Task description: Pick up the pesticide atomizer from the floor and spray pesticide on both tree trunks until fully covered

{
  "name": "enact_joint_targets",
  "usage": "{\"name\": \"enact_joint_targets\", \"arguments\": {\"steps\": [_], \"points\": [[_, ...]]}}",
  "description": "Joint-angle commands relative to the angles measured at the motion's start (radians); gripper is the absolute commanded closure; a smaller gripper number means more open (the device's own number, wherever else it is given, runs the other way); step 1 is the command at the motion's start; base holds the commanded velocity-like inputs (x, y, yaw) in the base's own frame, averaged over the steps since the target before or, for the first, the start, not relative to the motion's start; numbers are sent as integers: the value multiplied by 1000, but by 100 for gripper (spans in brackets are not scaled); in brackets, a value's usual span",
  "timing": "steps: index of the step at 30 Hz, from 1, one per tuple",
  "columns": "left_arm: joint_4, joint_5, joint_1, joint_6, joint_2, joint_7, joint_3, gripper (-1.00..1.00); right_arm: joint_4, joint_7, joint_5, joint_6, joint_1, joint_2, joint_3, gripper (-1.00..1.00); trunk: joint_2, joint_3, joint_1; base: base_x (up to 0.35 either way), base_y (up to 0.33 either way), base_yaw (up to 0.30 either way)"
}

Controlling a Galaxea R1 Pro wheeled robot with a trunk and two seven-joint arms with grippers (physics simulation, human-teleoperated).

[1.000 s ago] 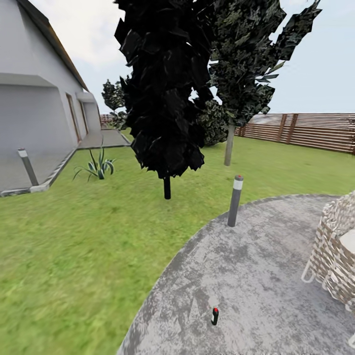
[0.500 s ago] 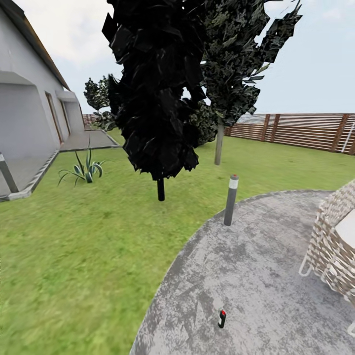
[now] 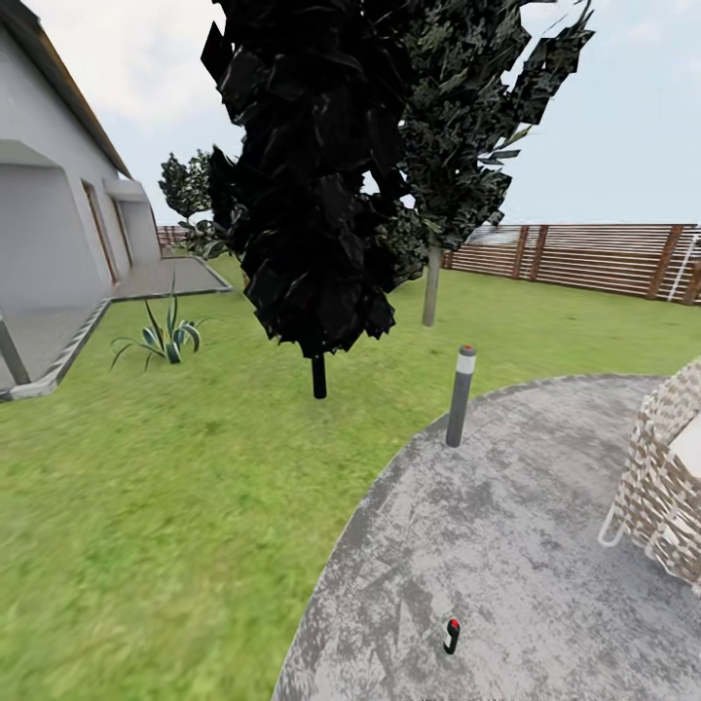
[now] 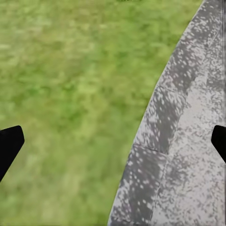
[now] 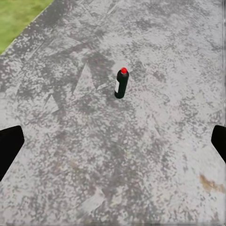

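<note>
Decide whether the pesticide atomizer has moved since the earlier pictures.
No. The pesticide atomizer stands by the same dark streak of the floor; the camera shifted.

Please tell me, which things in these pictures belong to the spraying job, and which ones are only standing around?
For the job:
- spray bottle, upright on the paving
- pale tree trunk on the lawn
- right tool, open, empty, looking down at the bottle
- black conifer

Only standing around:
- lamp post
- wicker seat
- spiky plant
- fence
- house
</note>
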Motion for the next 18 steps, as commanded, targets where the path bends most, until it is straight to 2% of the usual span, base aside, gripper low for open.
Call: {"name": "enact_joint_targets", "arguments": {"steps": [1, 18], "points": [[1, 4, 0, -3, 0, 1, -1, -100, 1, 0, 0, -3, -1, 0, 0, -100, -1, -1, 0, 1, 2, -253], [1, 2, 0, -3, -1, 1, -1, -100, 1, 0, 0, -4, -1, 0, -1, -100, -1, -1, 0, 0, 0, -292]]}}
